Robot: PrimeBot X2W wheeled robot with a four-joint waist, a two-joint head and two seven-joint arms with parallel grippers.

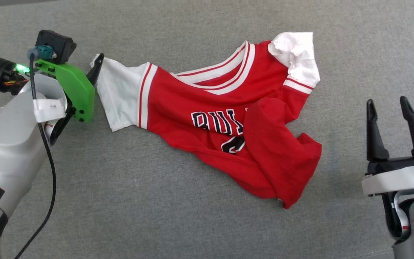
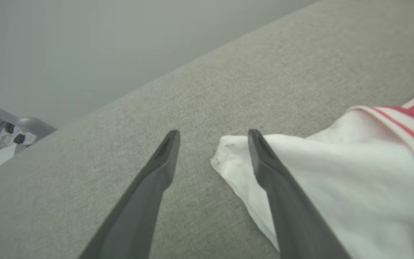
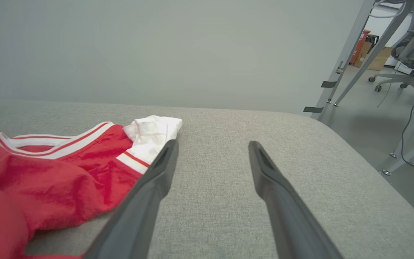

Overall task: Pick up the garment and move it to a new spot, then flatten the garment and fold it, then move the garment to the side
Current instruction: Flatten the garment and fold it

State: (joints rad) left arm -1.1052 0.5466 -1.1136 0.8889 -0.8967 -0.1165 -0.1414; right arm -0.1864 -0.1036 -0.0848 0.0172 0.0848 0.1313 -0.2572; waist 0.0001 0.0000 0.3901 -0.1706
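Red jersey (image 1: 199, 108) lies crumpled mid-desk (image 1: 138, 216), a red fold flopped over part of its lettering (image 1: 210, 122). My left fingers (image 2: 162, 162) stand wide apart, gripping nothing; the corner of one white sleeve (image 2: 228, 154) lies between them on the grey cloth. My right fingers (image 3: 264, 169) are wide too, empty, near the other sleeve (image 3: 153, 131).
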